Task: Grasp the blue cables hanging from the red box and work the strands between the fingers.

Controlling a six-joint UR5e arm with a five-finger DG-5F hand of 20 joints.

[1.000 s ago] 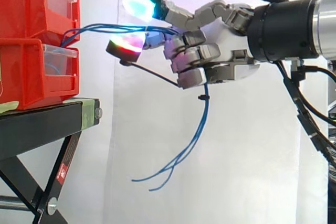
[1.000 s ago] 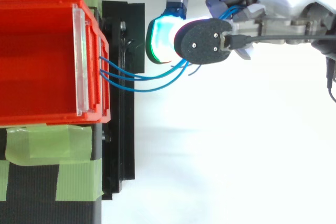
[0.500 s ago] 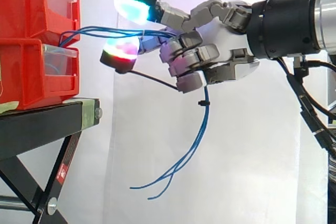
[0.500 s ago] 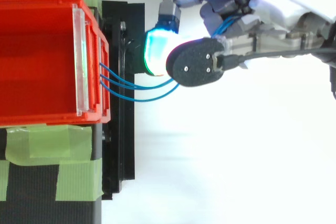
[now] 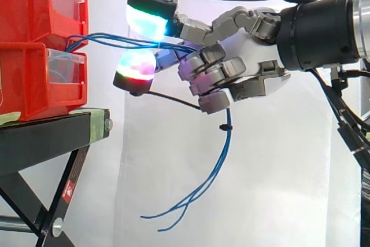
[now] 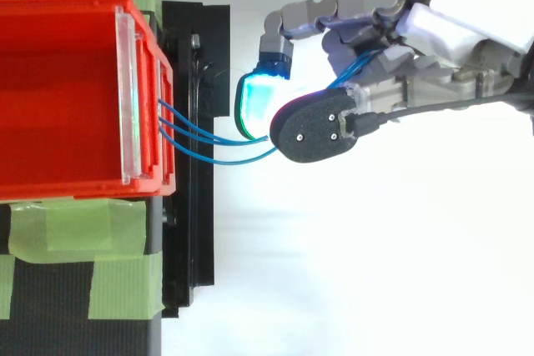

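Blue cables [image 5: 224, 150] ran roughly level from the seam between the red box [image 5: 26, 4] and the red bin [image 5: 29, 79] under it, rightward into the hand [image 5: 248, 56]. Then they dropped out below it, the loose ends curling off to the left. They were thin strands, bunched by a small black tie [image 5: 222, 126] just under the hand. The fingers were curled round them, glowing pads [image 5: 147, 18] above and below the level stretch. We couldn't see the bit inside the grip from the side.

From above, three strands [image 6: 213, 137] left the box [image 6: 75, 7] front fanned apart, bowing right and converging under one pad's dark back, which covered them. A little blue peeked out between the curled fingers.
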